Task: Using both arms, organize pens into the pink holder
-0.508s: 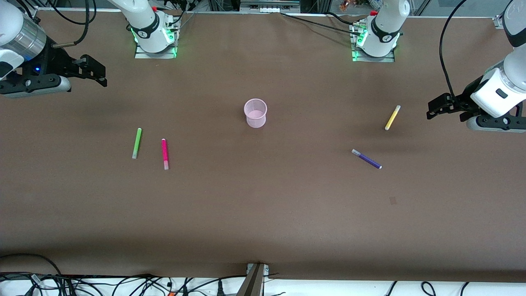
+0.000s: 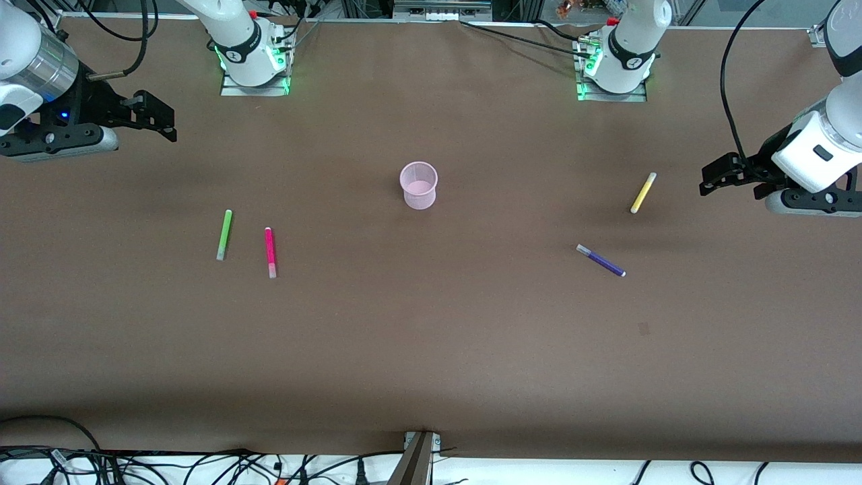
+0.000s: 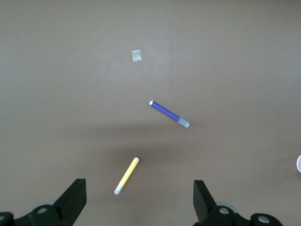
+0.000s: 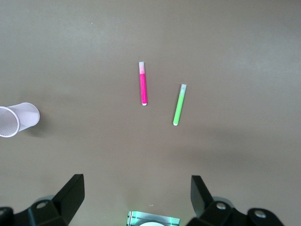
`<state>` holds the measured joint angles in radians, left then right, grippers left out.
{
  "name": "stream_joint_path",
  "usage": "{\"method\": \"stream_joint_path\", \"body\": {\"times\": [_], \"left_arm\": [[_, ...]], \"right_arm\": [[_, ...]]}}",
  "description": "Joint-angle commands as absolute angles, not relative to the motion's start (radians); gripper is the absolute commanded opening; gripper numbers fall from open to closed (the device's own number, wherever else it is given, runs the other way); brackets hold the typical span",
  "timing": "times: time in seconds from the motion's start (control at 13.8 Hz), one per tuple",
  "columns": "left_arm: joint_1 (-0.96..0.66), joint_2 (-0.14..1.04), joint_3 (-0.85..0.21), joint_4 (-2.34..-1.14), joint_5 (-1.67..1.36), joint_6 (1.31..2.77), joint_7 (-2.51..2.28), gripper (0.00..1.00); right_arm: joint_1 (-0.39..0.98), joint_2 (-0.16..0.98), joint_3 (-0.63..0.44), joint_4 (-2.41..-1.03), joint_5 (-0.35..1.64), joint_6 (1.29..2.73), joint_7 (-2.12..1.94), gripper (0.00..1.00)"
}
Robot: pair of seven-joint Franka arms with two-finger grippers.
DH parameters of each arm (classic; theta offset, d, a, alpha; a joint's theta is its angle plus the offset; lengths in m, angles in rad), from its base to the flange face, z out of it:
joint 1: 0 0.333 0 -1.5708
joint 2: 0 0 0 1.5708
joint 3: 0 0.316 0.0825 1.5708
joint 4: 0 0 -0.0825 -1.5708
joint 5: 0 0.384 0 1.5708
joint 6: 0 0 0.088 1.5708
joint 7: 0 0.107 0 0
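The pink holder (image 2: 419, 185) stands upright mid-table, nothing in it. Four pens lie flat. Green (image 2: 224, 234) and magenta (image 2: 270, 252) are toward the right arm's end, yellow (image 2: 643, 192) and purple (image 2: 601, 261) toward the left arm's end. My left gripper (image 2: 714, 178) hangs open above the table by the yellow pen. The left wrist view shows yellow (image 3: 127, 176) and purple (image 3: 170, 114) ahead of the open left gripper (image 3: 139, 190). My right gripper (image 2: 161, 121) hangs open over its end of the table. The right wrist view holds magenta (image 4: 143, 89), green (image 4: 179, 104) and the holder (image 4: 19, 119).
A small pale patch of tape (image 2: 644, 329) sits on the brown table nearer the front camera than the purple pen. The arm bases (image 2: 254, 67) (image 2: 611, 74) glow green along the table's back edge. Cables trail along the front edge.
The right gripper has barely moved over its end of the table. The left gripper has barely moved. Pens and holder lie as before.
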<state>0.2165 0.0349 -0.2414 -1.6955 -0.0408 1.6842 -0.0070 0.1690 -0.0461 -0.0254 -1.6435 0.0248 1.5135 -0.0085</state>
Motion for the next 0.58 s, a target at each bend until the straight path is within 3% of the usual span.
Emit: {"method": "stream_joint_path", "body": {"times": [0.0,0.22,0.51], "left_arm": [[0.219,0.043,-0.25,-1.671,-0.026,1.671,-0.017,1.0],[0.219,0.044,-0.25,-1.671,-0.026,1.671,-0.017,1.0],[0.206,0.098,-0.255,-1.671,-0.026,1.681,-0.102,1.0]], "right_arm": [[0.149,-0.04,-0.008,-1.66,0.021,1.5,-0.018,1.0],[0.149,-0.048,-0.006,-1.825,0.023,1.644,-0.02,1.0],[0.15,-0.035,-0.005,-2.167,0.025,2.062,-0.015,1.0]]}}
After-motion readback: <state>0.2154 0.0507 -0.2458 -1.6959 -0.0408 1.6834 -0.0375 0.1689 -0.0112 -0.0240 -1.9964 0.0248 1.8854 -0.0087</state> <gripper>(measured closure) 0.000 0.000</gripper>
